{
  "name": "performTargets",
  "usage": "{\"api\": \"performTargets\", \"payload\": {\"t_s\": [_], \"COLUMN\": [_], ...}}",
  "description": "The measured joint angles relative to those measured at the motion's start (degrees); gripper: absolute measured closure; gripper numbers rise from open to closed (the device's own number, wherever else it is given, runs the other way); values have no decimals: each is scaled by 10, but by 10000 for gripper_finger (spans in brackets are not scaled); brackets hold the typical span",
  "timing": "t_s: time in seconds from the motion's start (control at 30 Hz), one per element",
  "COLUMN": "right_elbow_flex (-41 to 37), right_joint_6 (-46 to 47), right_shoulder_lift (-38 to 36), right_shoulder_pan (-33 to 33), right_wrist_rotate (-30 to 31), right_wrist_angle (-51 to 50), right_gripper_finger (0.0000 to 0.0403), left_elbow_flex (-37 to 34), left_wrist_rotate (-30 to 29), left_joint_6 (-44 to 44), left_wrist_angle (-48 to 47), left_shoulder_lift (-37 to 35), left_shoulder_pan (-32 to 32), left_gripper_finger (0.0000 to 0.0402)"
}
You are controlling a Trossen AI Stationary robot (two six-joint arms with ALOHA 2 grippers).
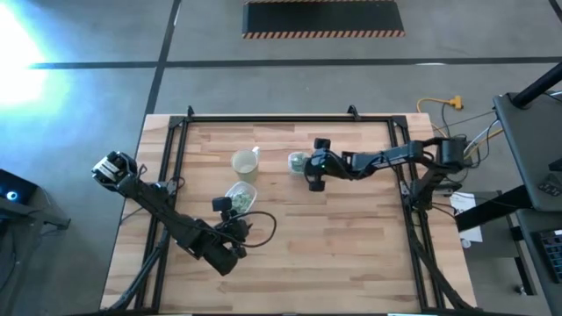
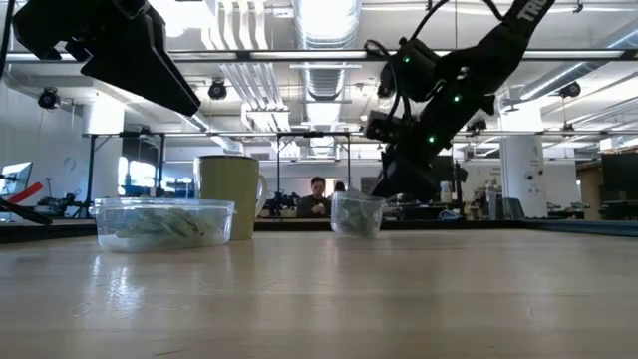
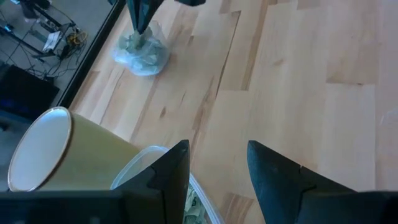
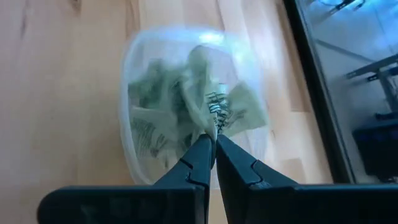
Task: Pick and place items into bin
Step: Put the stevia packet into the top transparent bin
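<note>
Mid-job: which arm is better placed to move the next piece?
Right. The right gripper is shut on a wrapped piece at the small clear container. The left gripper hangs open and empty near the yellowish cup.

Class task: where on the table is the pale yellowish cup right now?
In the high view the pale yellowish cup stands near the table's far middle, just beyond the clear tub of wrapped pieces, left of the small clear container.

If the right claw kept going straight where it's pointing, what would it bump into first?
The right gripper, shut on a wrapped piece, points into the small clear tub. It would likely press into the other green-and-white wrapped pieces there first, though depth is uncertain.
</note>
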Motion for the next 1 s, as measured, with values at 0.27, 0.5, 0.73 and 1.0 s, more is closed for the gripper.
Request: {"api": "performTargets", "payload": {"t_s": [0.27, 0.5, 0.73, 1.0], "right_elbow_flex": [13, 13, 13, 13], "right_joint_6": [4, 10, 7, -1], "right_shoulder_lift": [7, -15, -18, -17], "right_shoulder_pan": [1, 8, 14, 15], "right_wrist_rotate": [-2, -2, -2, -44], "right_wrist_angle": [-8, -21, -21, -13], "right_gripper_finger": [390, 390, 390, 390], "left_elbow_flex": [-3, -5, -6, -6], "left_wrist_rotate": [0, 0, 0, 0], "left_joint_6": [0, 0, 0, 0], "left_wrist_angle": [2, 3, 3, 4], "left_shoulder_lift": [0, 0, 0, 0], "left_shoulder_pan": [0, 0, 0, 0], "left_gripper_finger": [257, 257, 257, 257]}}
